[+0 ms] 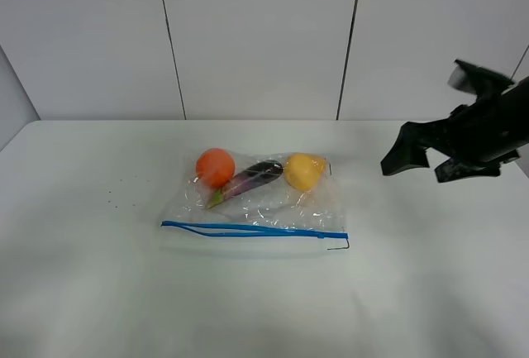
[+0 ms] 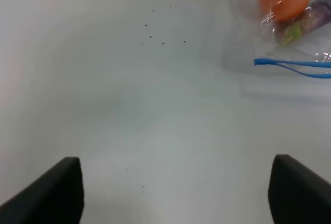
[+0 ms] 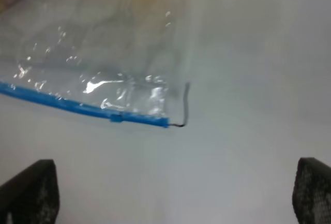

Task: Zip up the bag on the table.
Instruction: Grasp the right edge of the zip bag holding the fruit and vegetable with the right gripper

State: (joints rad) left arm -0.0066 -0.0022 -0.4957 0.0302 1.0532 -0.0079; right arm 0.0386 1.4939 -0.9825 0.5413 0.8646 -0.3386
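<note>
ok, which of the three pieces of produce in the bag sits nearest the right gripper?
The yellow pear, at the end of the bag toward the right gripper. The purple eggplant lies mid-bag and the orange at the far end.

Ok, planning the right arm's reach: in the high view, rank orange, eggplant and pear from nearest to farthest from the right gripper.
1. Pear, right end of bag, toward the right gripper.
2. Eggplant, middle.
3. Orange, left end.
</note>
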